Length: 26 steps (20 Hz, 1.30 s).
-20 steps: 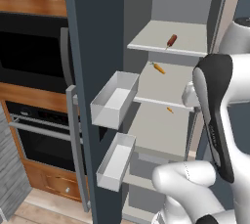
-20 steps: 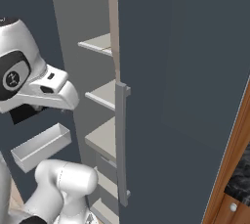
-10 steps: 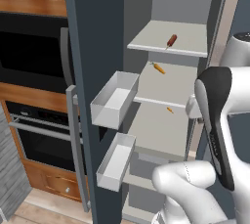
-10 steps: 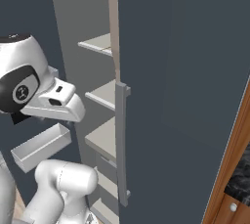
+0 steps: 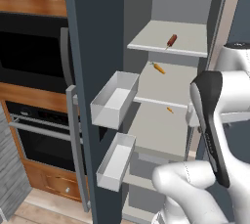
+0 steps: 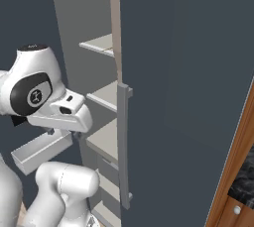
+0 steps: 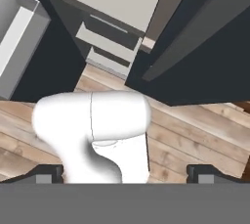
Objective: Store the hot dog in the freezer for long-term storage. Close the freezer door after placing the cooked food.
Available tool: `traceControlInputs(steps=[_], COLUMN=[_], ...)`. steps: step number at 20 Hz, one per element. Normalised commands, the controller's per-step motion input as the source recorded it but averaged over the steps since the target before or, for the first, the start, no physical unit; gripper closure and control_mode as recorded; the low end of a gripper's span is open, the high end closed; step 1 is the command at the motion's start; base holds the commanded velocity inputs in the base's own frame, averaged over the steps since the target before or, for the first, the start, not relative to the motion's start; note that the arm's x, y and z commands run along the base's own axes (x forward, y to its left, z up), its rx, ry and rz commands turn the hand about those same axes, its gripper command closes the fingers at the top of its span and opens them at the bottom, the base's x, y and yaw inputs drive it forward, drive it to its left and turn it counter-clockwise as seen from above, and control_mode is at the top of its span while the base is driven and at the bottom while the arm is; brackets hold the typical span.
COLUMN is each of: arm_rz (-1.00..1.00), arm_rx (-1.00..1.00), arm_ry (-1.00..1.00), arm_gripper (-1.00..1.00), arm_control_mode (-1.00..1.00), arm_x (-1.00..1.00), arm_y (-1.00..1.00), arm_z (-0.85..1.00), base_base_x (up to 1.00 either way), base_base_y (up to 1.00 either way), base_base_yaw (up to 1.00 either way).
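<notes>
The hot dog, a thin dark reddish-brown stick, lies by itself on the upper pale shelf of the open freezer. The freezer door stands swung out to the left, its long grey handle facing the oven side. My gripper is open, its dark fingertips wide apart with nothing between them. It points down at the wooden floor in front of the freezer, well below and away from the hot dog. My hand hangs at the height of the middle shelves.
Two grey bins jut from the freezer door's inner face. Small orange bits lie on the lower shelves. The twin door with its bar handle stands close on my right. A black oven is at far left.
My arm has sunk a little and the hand has dropped lower in front of the shelves. The gripper has stayed open, and the hot dog and the door have not moved.
</notes>
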Motion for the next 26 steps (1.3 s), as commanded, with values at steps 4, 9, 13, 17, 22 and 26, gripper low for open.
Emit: traceControlInputs(steps=[4, 9, 13, 17, 22, 26], arm_rz=[0.00, 0.00, 0.00, -0.02, 0.00, 0.00], arm_rx=[0.00, 0.00, 0.00, 0.00, 0.00, 0.00], arm_ry=[0.01, 0.00, -0.01, 0.00, 0.00, 0.00], arm_gripper=[-1.00, -1.00, -1.00, -1.00, -1.00, -1.00], arm_control_mode=[-1.00, -1.00, -1.00, -1.00, 1.00, 1.00], arm_x=[0.00, 0.00, 0.00, -0.28, 0.00, 0.00], arm_y=[-0.08, 0.00, 0.00, 0.00, 0.00, 0.00], arm_z=[-0.24, 0.00, -0.02, -0.14, 0.00, 0.00], base_base_x=[0.00, 0.00, 0.00, 0.00, -0.50, -0.49], base_base_y=[0.00, 0.00, 0.00, 0.00, 0.04, 0.06], base_base_yaw=[0.00, 0.00, 0.00, 0.00, -0.09, -0.19])
